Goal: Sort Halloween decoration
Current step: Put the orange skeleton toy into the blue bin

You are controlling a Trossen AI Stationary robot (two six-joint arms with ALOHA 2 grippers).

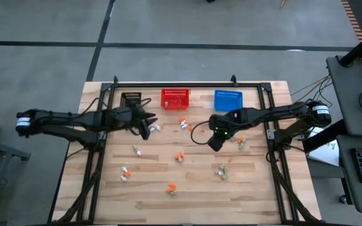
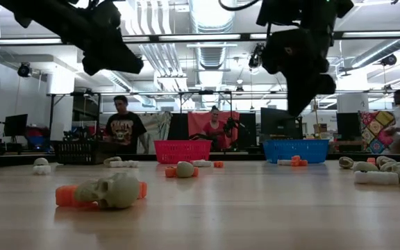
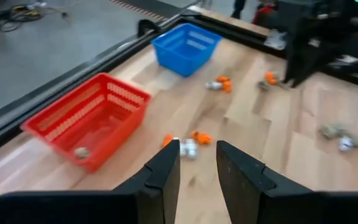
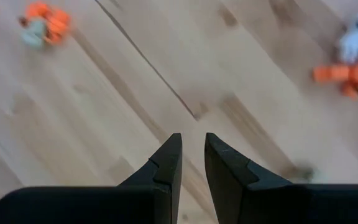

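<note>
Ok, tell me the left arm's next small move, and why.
Probably ease the left gripper forward and down onto the trinket cluster just beyond its fingertips. Its fingers stand slightly apart with nothing between them, and that orange-and-white pile lies on bare wood close to the red basket, which already holds one piece. The right gripper hovers over bare table, also empty.

Low view: both arms cut off by top edge. High view: trinkets (image 1: 178, 156) too small to tell shapes. Left wrist view: small round thing (image 3: 81, 152) in red basket (image 3: 87, 118) blurred, kind unclear; grey cluster (image 3: 339, 134) at 3 o'clock blurred. Right wrist view: orange trinket (image 4: 345, 75) at 2 o'clock blurred, partly cut by edge.
</note>
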